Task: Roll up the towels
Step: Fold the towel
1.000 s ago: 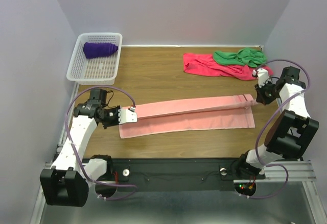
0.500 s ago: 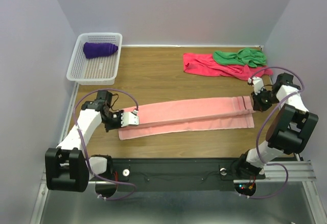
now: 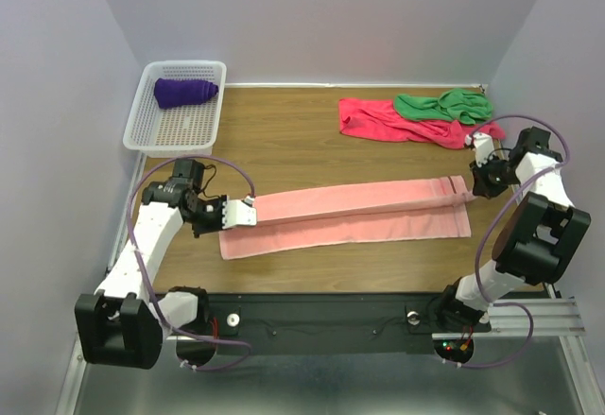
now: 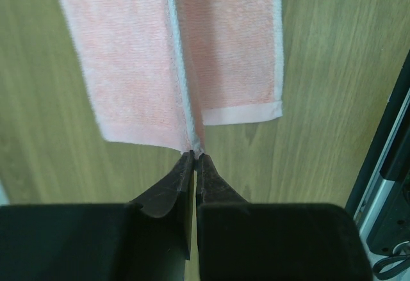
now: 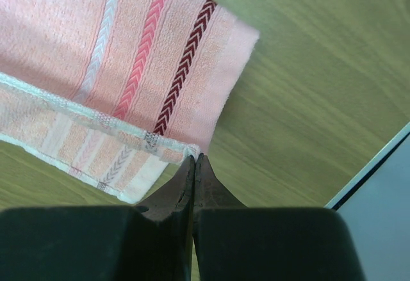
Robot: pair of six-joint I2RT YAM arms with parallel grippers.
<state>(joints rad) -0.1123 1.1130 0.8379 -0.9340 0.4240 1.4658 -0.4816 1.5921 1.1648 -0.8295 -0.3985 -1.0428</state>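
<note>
The salmon-pink towel [image 3: 350, 212] lies stretched across the table, its far long edge lifted and folded toward the near one. My left gripper [image 3: 248, 213] is shut on the towel's left edge; the left wrist view shows the pinched hem [image 4: 194, 141] at my fingertips [image 4: 186, 166]. My right gripper [image 3: 475, 181] is shut on the towel's right corner [image 5: 189, 150], by its striped end. The crimson towel [image 3: 383, 120] and green towel [image 3: 444, 105] lie crumpled at the back right. The purple towel [image 3: 184, 91] sits rolled in the basket.
A white mesh basket [image 3: 151, 136] stands at the back left corner. Purple walls close in the table on three sides. A black rail [image 3: 321, 316] runs along the near edge.
Both grippers, still holding the towel's ends, dipped toward the near edge and came back a little, leaving the folded edge slightly raised. The left arm ended up about where it was.
</note>
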